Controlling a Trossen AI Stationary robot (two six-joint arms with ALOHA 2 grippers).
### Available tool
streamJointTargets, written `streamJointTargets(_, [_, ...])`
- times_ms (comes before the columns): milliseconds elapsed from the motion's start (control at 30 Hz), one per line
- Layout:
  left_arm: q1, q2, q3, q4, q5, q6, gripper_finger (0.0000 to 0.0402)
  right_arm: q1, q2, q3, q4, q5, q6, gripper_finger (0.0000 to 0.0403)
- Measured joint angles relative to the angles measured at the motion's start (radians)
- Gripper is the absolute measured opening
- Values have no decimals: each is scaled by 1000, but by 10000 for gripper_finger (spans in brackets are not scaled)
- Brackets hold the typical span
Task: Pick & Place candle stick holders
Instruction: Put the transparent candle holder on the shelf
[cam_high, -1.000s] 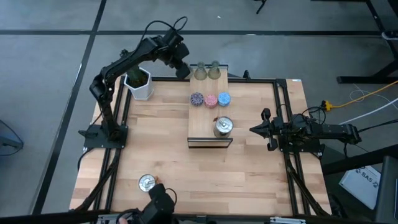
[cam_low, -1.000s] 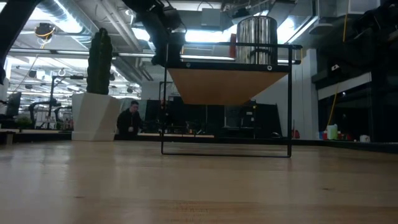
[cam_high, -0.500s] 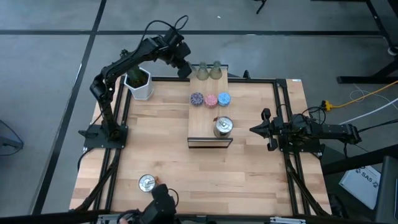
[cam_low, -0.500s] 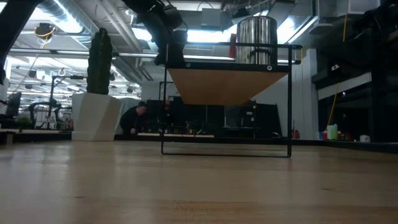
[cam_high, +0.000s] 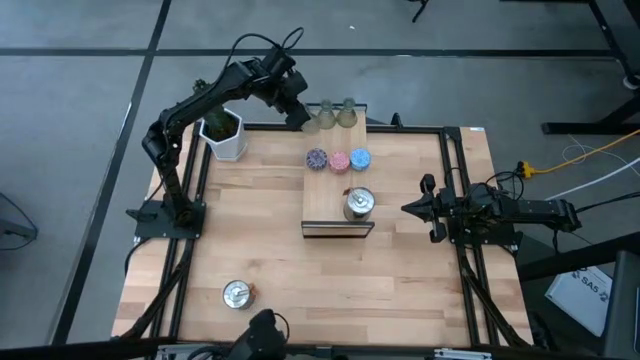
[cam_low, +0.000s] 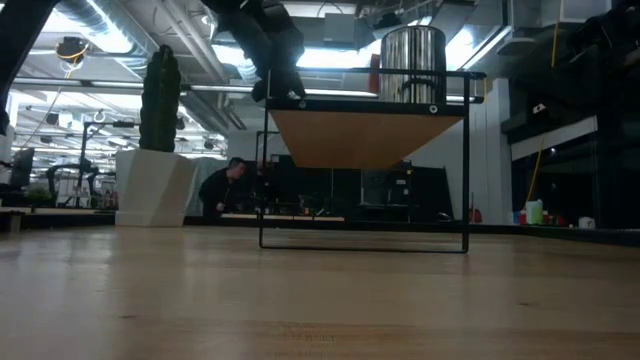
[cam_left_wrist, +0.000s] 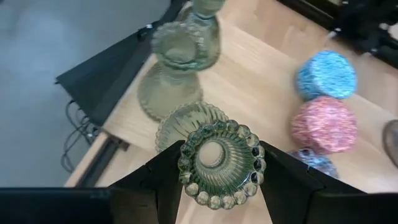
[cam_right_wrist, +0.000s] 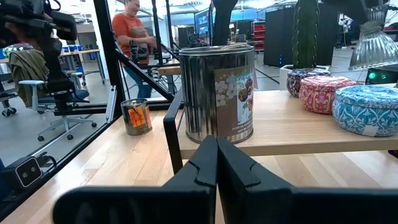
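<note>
Olive-green glass bell-shaped holder (cam_left_wrist: 217, 163) sat clamped in my left pincer (cam_left_wrist: 217, 180), held above the light wooden board (cam_high: 327, 190) for placing.

Light wooden bench (cam_high: 250, 240) inside a black frame, carrying a raised wooden board (cam_high: 325, 195) on thin black legs near the far middle. Directly on the benchtop: a cactus in a white pot (cam_high: 223, 134) at the far left corner and a shiny silver holder (cam_high: 236, 294) near the front left edge. On the board: a silver tin holder (cam_high: 358, 204), purple (cam_high: 316, 159), pink (cam_high: 339, 161) and blue (cam_high: 360, 158) round holders in a row, two green glass holders (cam_high: 346, 115) at the far end.
</note>
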Motion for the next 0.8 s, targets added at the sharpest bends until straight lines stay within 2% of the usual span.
streamJointTargets(133, [-2, 0, 0, 15, 46, -6, 178, 0, 0, 0, 0, 0, 0, 5])
streamJointTargets(533, [-1, 0, 0, 87, 43, -18, 178, 0, 0, 0, 0, 0, 0, 5])
streamJointTargets(800, [-1, 0, 0, 98, -11, -4, 178, 0, 0, 0, 0, 0, 0, 5])
